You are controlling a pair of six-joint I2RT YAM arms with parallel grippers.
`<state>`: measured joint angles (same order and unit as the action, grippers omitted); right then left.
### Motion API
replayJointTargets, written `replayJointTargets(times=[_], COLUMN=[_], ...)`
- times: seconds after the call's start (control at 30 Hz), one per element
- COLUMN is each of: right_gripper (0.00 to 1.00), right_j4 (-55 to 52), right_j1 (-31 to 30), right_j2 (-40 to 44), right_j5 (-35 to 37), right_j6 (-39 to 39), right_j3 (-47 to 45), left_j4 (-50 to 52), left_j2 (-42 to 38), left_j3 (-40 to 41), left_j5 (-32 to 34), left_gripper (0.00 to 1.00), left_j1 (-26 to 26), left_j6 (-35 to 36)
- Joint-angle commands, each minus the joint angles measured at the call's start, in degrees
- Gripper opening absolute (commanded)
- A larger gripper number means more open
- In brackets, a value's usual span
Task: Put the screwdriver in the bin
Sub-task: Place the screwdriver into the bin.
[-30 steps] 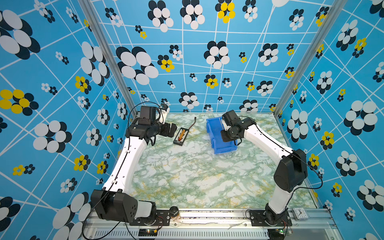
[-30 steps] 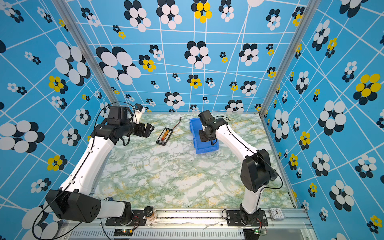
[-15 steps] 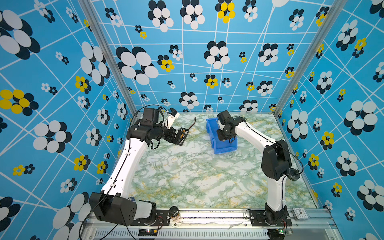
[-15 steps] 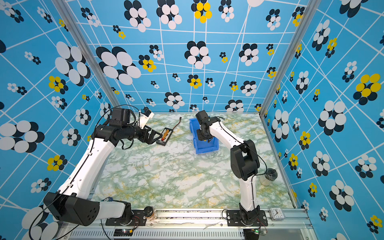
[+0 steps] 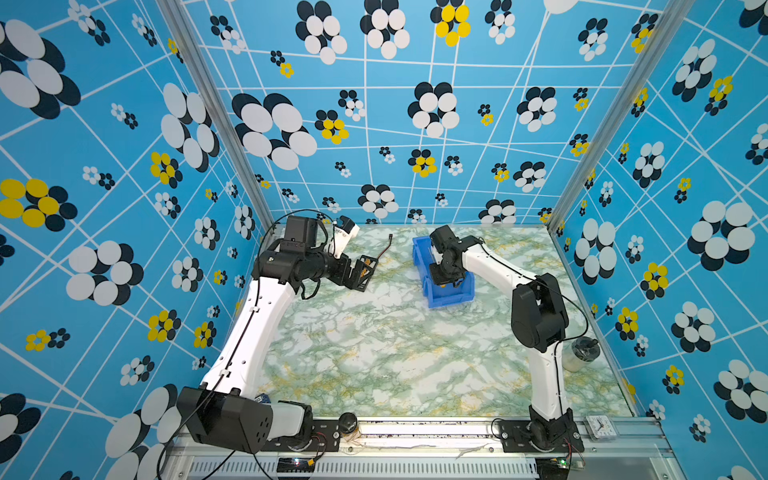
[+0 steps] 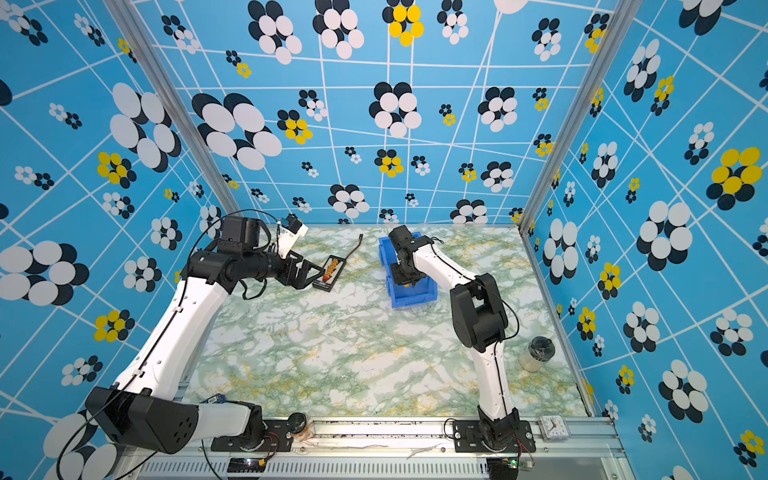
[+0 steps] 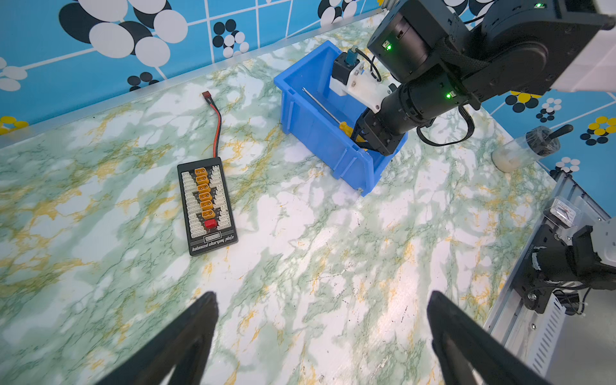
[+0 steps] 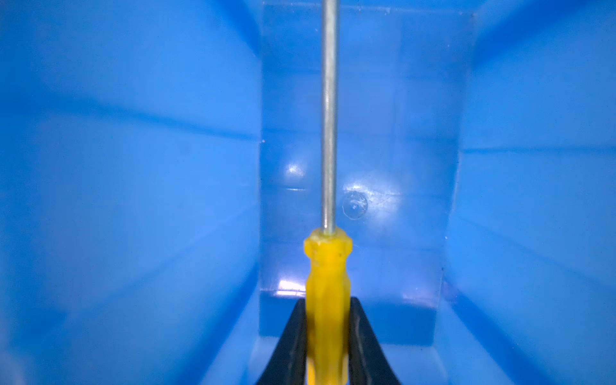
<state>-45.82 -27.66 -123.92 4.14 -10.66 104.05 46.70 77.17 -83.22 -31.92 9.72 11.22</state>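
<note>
Screwdriver (image 8: 328,283) in the bin (image 7: 310,133), board (image 7: 206,203) on the table (image 7: 300,266) left of it, jar (image 6: 536,353) front right.

Blue flowered walls (image 5: 374,124) enclose a green-marbled tabletop (image 5: 395,353).

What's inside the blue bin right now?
Inside the bin, the right gripper grips the screwdriver by its yellow handle, shaft pointing toward the back wall. The floor under gripper and handle is covered, so unseen.

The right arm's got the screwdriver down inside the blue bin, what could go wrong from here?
The screwdriver shaft tip sits near the bin rim, so on release it may lean on that wall, not lie flat. The right end effector is deep between the walls; withdrawing could drag the bin.
</note>
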Motion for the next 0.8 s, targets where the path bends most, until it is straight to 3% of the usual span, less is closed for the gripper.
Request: replayJointTargets(times=[0.0, 0.77], right_gripper=[0.23, 0.27], right_j4=[0.18, 1.05], right_j1=[0.41, 0.51], right_j2=[-2.20, -3.59], right_j5=[-0.80, 0.60], right_j6=[0.13, -0.21], right_j3=[1.21, 1.81], left_j4=[-0.73, -1.60], left_j2=[-1.39, -1.56], left_j3=[1.31, 2.05], left_j5=[0.44, 2.57], left_gripper=[0.99, 0.99], left_j1=[0.67, 2.14], left_j6=[0.27, 0.16])
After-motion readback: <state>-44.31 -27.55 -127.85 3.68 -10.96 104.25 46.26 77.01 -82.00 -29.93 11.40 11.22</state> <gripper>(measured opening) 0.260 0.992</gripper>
